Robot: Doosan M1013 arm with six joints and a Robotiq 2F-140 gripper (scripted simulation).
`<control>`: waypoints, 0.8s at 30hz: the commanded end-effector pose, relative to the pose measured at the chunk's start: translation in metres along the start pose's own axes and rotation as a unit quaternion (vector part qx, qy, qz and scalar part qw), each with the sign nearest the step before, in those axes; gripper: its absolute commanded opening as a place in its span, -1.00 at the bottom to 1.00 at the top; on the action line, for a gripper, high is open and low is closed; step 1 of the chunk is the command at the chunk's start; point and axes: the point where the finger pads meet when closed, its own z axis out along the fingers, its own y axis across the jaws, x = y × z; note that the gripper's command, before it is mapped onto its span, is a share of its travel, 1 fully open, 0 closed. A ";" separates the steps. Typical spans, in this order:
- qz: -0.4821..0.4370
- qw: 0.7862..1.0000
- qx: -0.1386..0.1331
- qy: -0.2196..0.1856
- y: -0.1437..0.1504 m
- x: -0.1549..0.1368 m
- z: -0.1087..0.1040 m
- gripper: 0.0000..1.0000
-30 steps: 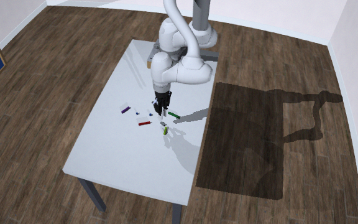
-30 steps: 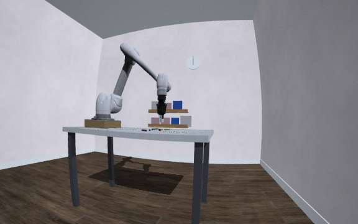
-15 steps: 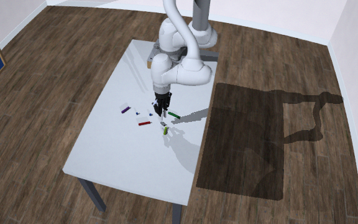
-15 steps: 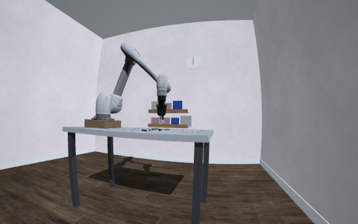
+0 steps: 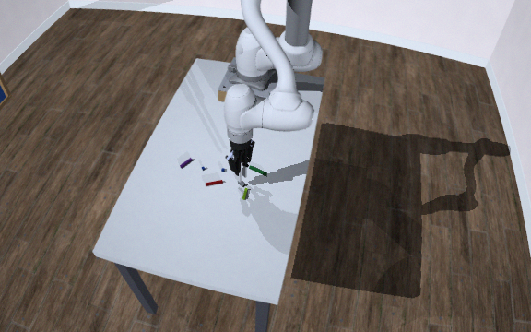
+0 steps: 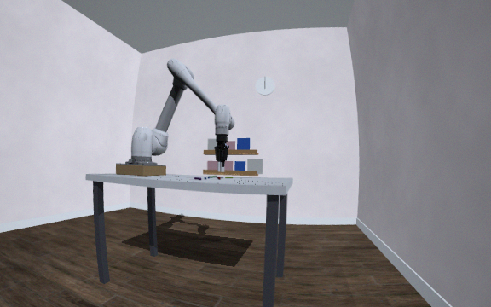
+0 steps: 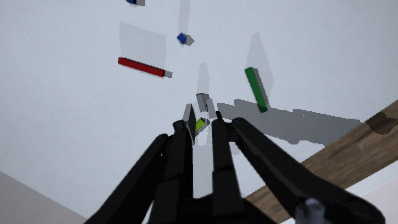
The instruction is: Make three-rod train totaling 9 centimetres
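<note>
My gripper (image 5: 242, 171) hangs a little above the table with its fingers drawn close together and nothing between them; it also shows in the wrist view (image 7: 203, 120) and in the exterior view (image 6: 221, 163). Past the fingertips a lime rod (image 7: 200, 124) (image 5: 245, 194) lies flat on the table, with a short grey rod (image 7: 202, 102) (image 5: 241, 183) just beyond it. A green rod (image 7: 256, 89) (image 5: 257, 171) lies to the right. A red rod (image 7: 141, 67) (image 5: 214, 183) lies to the left. Two small blue rods (image 5: 223, 170) (image 5: 204, 168) lie behind it, toward the arm's base, and a purple rod (image 5: 185, 162) lies further left.
The table's right edge (image 7: 345, 155) runs close by, with wooden floor beyond. The arm's base (image 5: 270, 80) stands at the table's far end. Shelves with coloured boxes (image 6: 230, 158) stand behind the table.
</note>
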 end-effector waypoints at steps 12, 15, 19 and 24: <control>0.000 1.000 0.000 0.000 0.000 0.000 0.017 -0.71; 0.000 1.000 0.000 0.000 0.000 0.000 0.019 -0.71; 0.000 1.000 0.000 0.000 0.000 0.000 0.022 -0.71; 0.000 1.000 0.000 0.000 0.000 0.000 0.023 -0.71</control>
